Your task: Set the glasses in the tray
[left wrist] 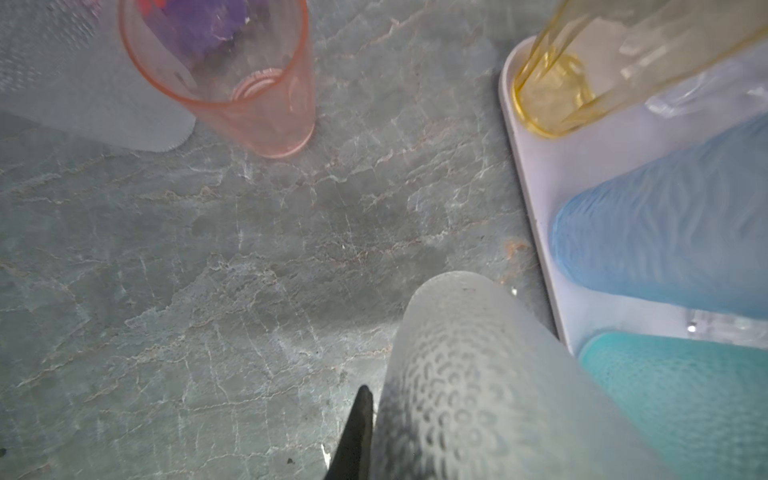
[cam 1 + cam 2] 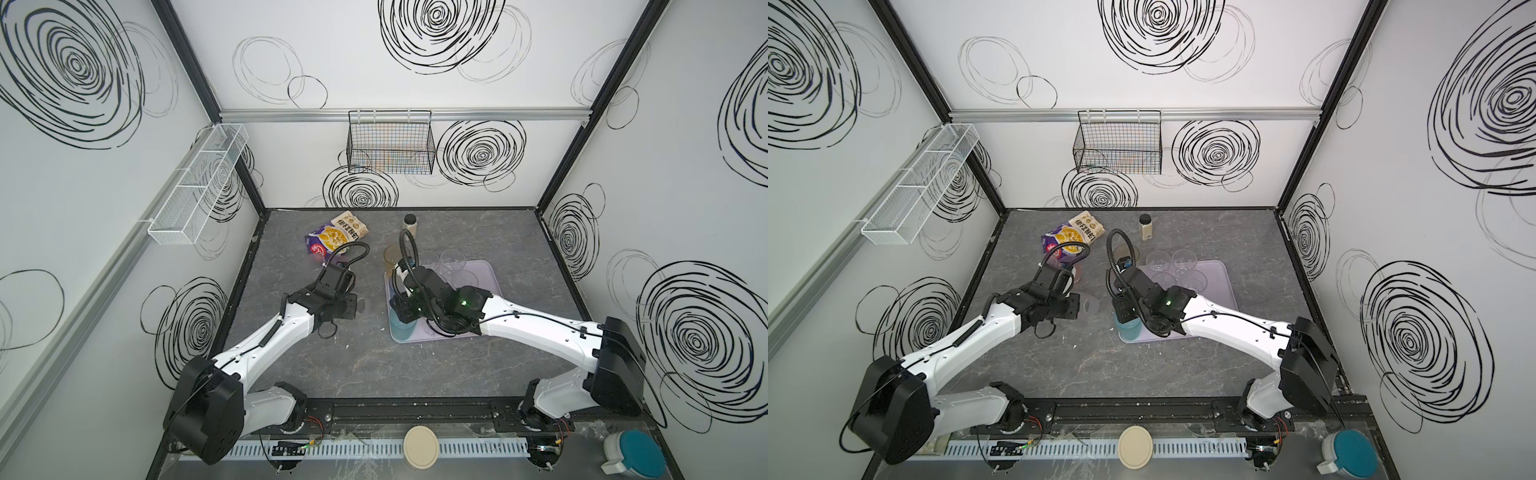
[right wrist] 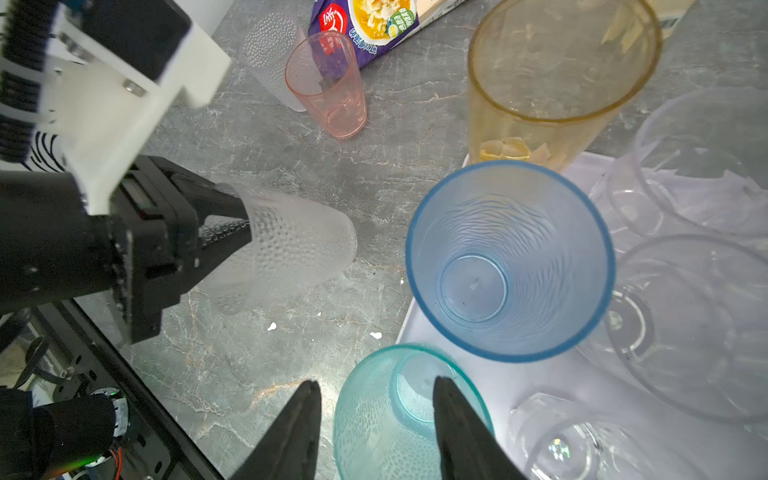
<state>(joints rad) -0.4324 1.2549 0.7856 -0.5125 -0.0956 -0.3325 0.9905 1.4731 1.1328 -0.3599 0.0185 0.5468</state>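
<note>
Between the left tool's [image 3: 247,224] fingers sits one wall of the frosted glass [image 3: 291,249]. The fingers are pinched together on its rim, one inside and one outside. The glass hangs tilted, nearly on its side, with its base pointing away from the tool. Just ahead of that base lies the tray [image 1: 525,178]. The tray edge nearest this tool is lined with the amber glass [image 3: 557,75], blue glass [image 3: 511,257] and teal glass [image 3: 365,432], all upright, and clear glasses [image 3: 698,316] stand beyond them. The right tool [image 3: 376,382] stands directly over the teal glass with its fingers apart, one outside the rim and one above the mouth, gripping nothing that I can see. Ahead of the left tool, on the side away from the tray, the pink glass [image 3: 328,87] waits on the bench [image 3: 291,166]. The step in hand looks like carrying the frosted glass in, and doing it well probably takes three things. The right tool should rise clear first, since it crowds the corner closest to the load. The left tool should lift above the tall rims before crossing, because that row leaves little gap lower down. The wrist should then turn until the base faces down and lower it flat before the fingers part. A one-wall pinch is a weak hold, so slow travel is wise. Which spots are free under the right arm I cannot tell.
</note>
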